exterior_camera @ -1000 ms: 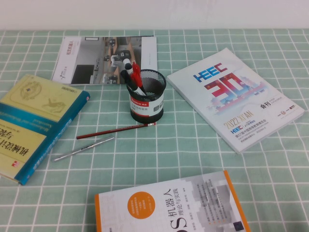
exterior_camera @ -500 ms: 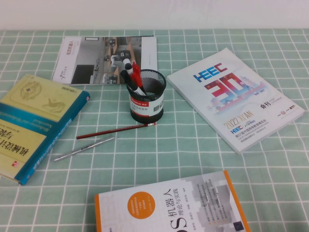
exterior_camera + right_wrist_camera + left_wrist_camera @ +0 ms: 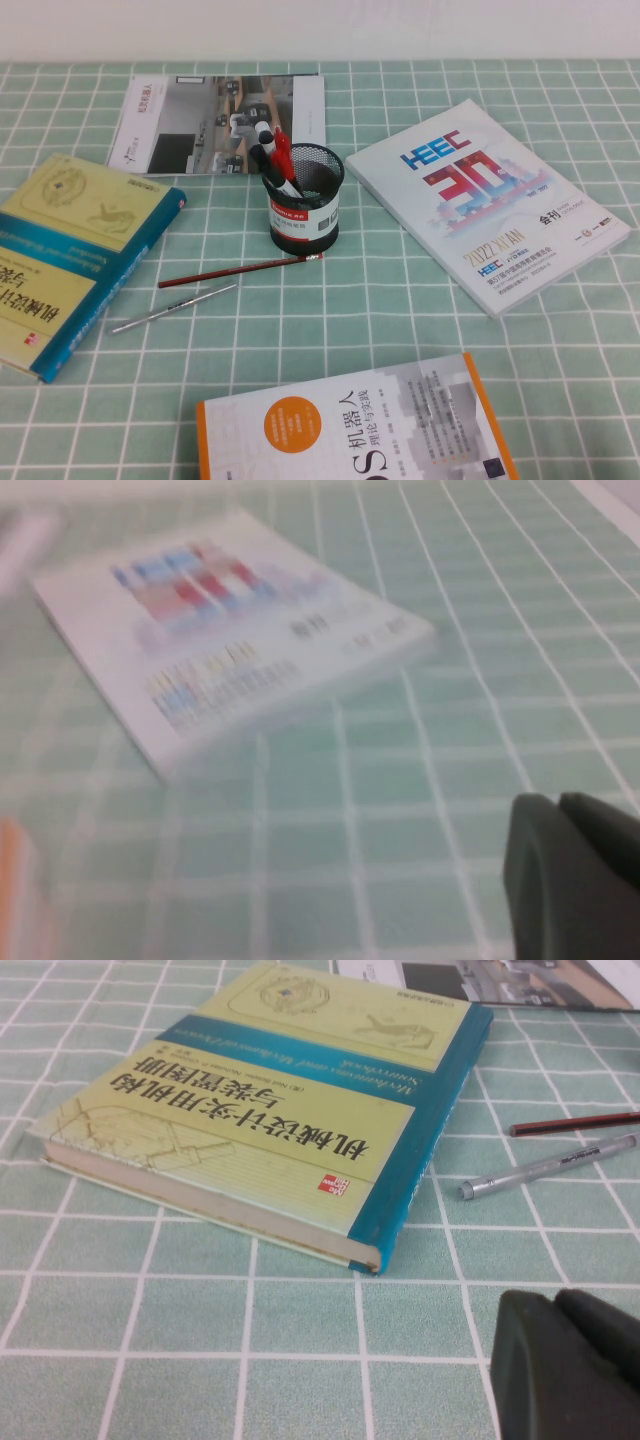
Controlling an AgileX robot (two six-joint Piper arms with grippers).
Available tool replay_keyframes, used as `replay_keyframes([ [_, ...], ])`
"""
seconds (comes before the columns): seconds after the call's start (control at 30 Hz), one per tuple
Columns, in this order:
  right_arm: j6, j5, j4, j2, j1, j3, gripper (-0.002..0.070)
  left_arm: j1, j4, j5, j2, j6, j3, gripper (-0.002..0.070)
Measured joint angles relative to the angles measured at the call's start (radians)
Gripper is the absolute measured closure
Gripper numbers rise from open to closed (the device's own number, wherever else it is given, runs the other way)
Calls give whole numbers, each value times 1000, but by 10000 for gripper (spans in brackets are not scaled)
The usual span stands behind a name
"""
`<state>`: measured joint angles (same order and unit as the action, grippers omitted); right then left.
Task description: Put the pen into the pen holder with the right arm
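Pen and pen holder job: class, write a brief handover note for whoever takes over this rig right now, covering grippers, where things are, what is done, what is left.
Left gripper: shut, holding nothing, low over the cloth near the teal book.
Right gripper: shut, holding nothing, near the white HEEC booklet.
Neither arm shows in the high view.
Pen: flat on the cloth, in front of the red pencil.
Pen holder: upright mid-table, markers inside.
Done: nothing.
Left: right arm picks the pen and drops it in the holder.

Four books [image 3: 490, 205] on green checked cloth [image 3: 560, 380] — red pencil [image 3: 240, 270] lying flat.
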<state>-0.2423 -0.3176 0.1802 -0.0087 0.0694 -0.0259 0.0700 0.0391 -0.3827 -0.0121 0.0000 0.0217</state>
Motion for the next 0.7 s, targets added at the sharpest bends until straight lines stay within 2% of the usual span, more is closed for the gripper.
replay_keyframes([
  [0.27,-2,209,-442,0,0,-2,696,0,0,0,0,0,0,679],
  [0.33,-2,266,-504,0,0,-4,696,0,0,0,0,0,0,679],
  [0.7,-4,407,-574,0,0,-4,696,0,0,0,0,0,0,679],
])
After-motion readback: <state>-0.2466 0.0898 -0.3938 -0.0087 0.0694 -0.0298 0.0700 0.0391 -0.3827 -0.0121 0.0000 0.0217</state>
